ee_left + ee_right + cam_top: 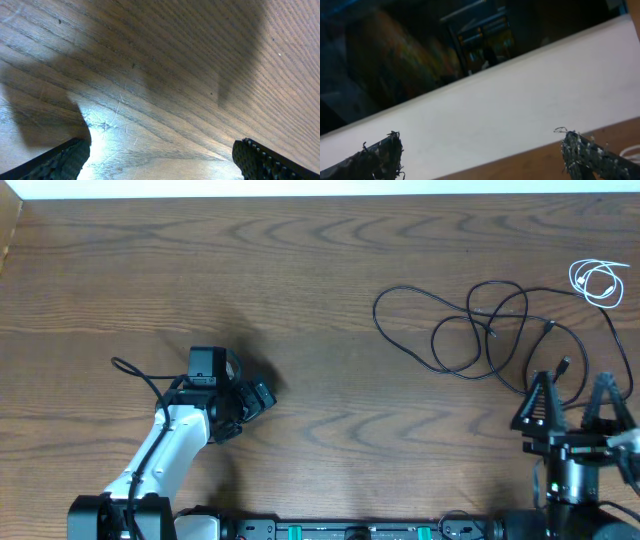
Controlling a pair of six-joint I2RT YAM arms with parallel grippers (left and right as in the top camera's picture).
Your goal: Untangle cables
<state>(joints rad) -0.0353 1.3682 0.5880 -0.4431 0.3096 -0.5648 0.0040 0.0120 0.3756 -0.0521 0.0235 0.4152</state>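
Note:
A long thin black cable (436, 340) lies in loose overlapping loops on the right half of the wooden table (300, 280). A small white cable (597, 282) is coiled at the far right, touching the black loops. My right gripper (572, 392) stands open at the near right, just in front of the black cable's nearest loop and plug end (563, 366), holding nothing. Its wrist view shows both fingertips (585, 155) spread, with a bit of white cable (632, 152) at the edge. My left gripper (258, 398) is open over bare wood at the near left, far from both cables.
A thick black wire (135, 375) curls by the left arm's wrist. The table's far edge meets a white surface (520, 100). In the left wrist view the gripper (160, 165) hangs low over bare wood grain (175, 75), with its shadows on it.

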